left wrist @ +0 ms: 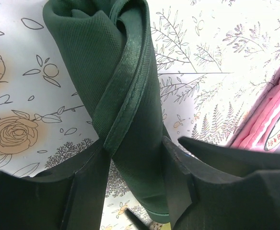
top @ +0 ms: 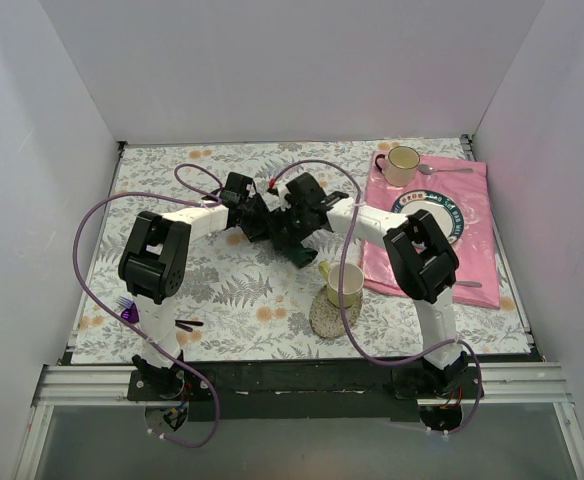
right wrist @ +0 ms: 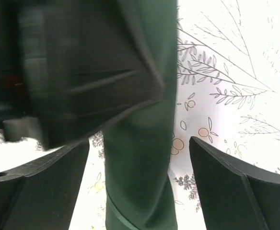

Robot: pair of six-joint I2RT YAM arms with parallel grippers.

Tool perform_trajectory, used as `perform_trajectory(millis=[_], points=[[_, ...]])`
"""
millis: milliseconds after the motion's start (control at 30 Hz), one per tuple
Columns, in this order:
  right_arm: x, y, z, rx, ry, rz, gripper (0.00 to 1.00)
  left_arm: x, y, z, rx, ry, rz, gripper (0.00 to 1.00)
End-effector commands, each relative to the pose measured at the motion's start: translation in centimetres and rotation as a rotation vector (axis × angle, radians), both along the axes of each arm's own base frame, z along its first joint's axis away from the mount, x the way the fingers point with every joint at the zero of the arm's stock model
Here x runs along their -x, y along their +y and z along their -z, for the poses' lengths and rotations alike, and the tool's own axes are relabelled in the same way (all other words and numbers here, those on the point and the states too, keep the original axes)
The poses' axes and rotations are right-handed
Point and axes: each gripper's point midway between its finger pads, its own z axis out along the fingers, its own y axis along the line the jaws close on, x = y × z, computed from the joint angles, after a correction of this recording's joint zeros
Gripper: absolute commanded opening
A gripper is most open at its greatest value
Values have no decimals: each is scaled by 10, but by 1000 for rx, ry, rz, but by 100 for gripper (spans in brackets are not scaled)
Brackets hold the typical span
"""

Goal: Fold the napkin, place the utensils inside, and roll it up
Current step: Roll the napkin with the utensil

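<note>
The dark green napkin [left wrist: 125, 96] lies rolled into a long tube on the flowered table, with a hemmed edge wrapped slantwise across it. My left gripper [left wrist: 133, 146] is shut on the napkin, one finger pressing each side. Further along the same roll [right wrist: 140, 167], my right gripper [right wrist: 139, 143] stands open, with table showing between each finger and the cloth. From above, both grippers meet at mid-table, left [top: 260, 226] and right [top: 292, 226], and the napkin's end [top: 298, 254] pokes out below them. The utensils are in view.
A yellow cup [top: 344, 282] stands on a round coaster [top: 328, 316] just in front of the grippers. At the right, a pink cloth [top: 472, 255] carries a plate [top: 450, 222], a mug [top: 402, 163] and silver cutlery. A purple-headed utensil [top: 129, 312] lies near the left arm's base.
</note>
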Motion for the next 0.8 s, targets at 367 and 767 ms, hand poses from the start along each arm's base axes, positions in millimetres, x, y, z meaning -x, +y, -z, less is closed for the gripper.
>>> perform_trajectory(millis=[367,767], points=[[-9,0,4,345,-433,2,85,17,7,24,-44,82,16,43],[7,13,22,167,-238,-35,51,10,17,-2,-17,34,1,71]])
